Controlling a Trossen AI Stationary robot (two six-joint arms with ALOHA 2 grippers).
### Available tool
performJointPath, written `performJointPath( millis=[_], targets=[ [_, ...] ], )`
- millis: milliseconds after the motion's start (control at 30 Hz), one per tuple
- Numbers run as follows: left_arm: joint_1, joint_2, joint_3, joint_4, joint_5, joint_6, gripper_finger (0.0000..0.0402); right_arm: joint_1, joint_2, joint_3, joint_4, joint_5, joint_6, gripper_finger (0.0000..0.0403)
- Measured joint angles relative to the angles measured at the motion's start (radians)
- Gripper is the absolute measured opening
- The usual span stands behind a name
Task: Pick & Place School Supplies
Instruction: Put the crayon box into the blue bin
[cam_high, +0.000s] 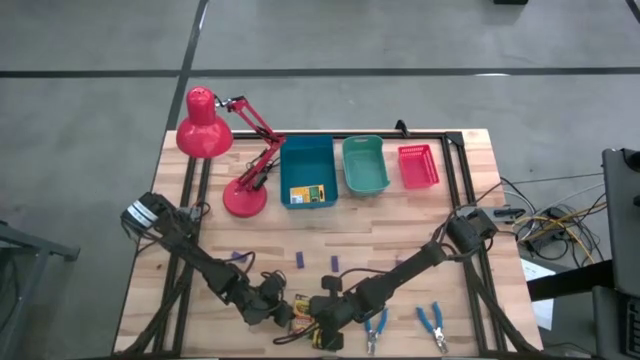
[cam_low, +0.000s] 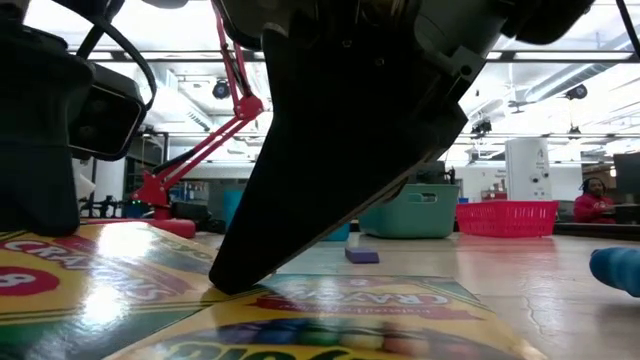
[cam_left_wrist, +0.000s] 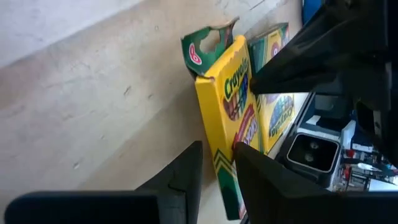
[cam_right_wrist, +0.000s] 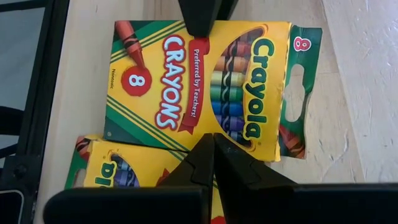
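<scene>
Firstly, table (cam_high: 420, 230): wooden; both arms are reached in from its left and right sides.
Lamp (cam_high: 215, 135): red, stood at the far left corner.
Bins: a blue bin (cam_high: 307, 160), a teal bin (cam_high: 364, 165) and a red bin (cam_high: 418, 166) are lined up along the far side; one crayon box (cam_high: 308, 193) is seen lying in the blue one.
Left gripper (cam_left_wrist: 217, 149): its fingers are clamped on one long edge of a crayon box (cam_right_wrist: 186, 87).
Right gripper (cam_right_wrist: 214, 138): its fingertips are pressed together, nothing is held, and they are set against the opposite long edge of the same box.
Held box: tipped up on the table near the front edge, label up, caught between the two grippers.
Second box (cam_right_wrist: 124, 168): laid just beside the held one.
Tools: two blue-handled tools (cam_high: 375, 328) (cam_high: 432, 322) are laid near the front edge, right of the grippers.
Erasers: three purple blocks (cam_high: 299, 260) (cam_high: 335, 263) (cam_high: 238, 257) are spread mid-table.
</scene>
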Motion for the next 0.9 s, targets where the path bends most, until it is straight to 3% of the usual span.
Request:
performJointPath(
  millis=[433,900],
  targets=[
    [0.019,-0.001,0.0,0.002,-0.003,0.028,0.0096,0.0,0.0,0.0,0.0,0.001,0.0,0.0008],
    [0.021,0.009,-0.001,0.049,-0.023,0.046,0.0028,0.0,0.0,-0.001,-0.011,0.001,-0.002,0.0008]
  ],
)
